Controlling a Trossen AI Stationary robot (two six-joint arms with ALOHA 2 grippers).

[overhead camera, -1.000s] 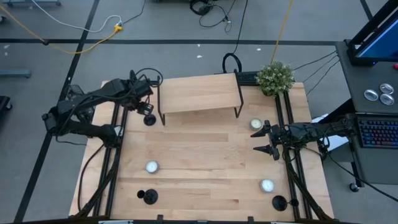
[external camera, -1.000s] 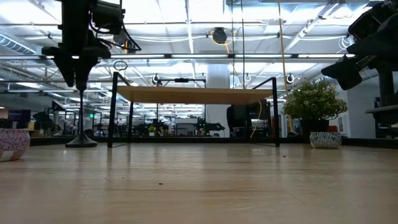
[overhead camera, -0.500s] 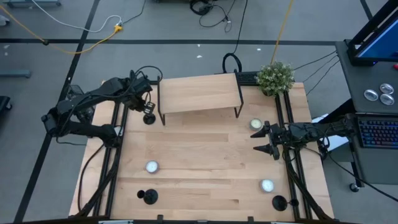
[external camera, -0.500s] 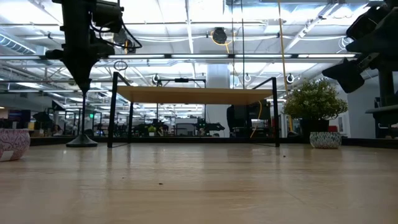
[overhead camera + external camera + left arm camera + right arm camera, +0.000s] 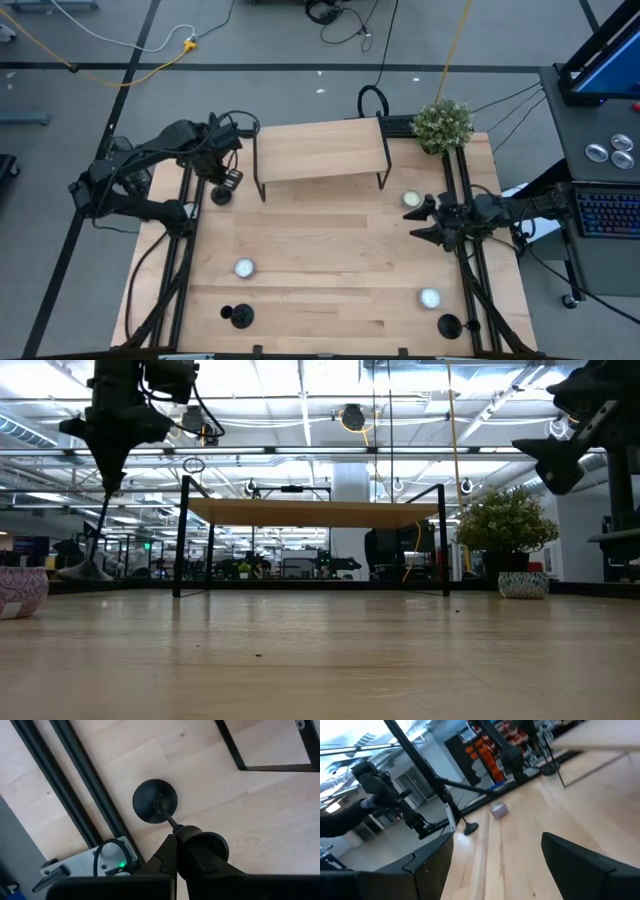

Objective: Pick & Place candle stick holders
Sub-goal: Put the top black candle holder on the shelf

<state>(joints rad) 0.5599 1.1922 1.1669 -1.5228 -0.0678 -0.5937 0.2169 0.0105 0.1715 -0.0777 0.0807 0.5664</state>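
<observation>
At the table's back-left corner, the left gripper [image 5: 226, 177] pinches the cup top of a candle holder [image 5: 156, 803], tilted, base just off the wood; lift it straight and slowly to stop swinging, while the right gripper [image 5: 425, 221] waits open.

Three matte-black candle stick holders show, each a round disc base with a thin stem and a small cup on top. One [image 5: 221, 194] is at about ten o'clock on the table, near the left edge, just beside the left leg of the small wooden shelf; it is tilted, its base lifted off the wood on one side in the low view [image 5: 85, 568], and its cup end is clamped in the closed left gripper [image 5: 192, 851]. A second [image 5: 240, 317] stands upright at about seven o'clock near the front edge. The third [image 5: 449, 325] stands upright at about five o'clock, near the front right corner.
</observation>
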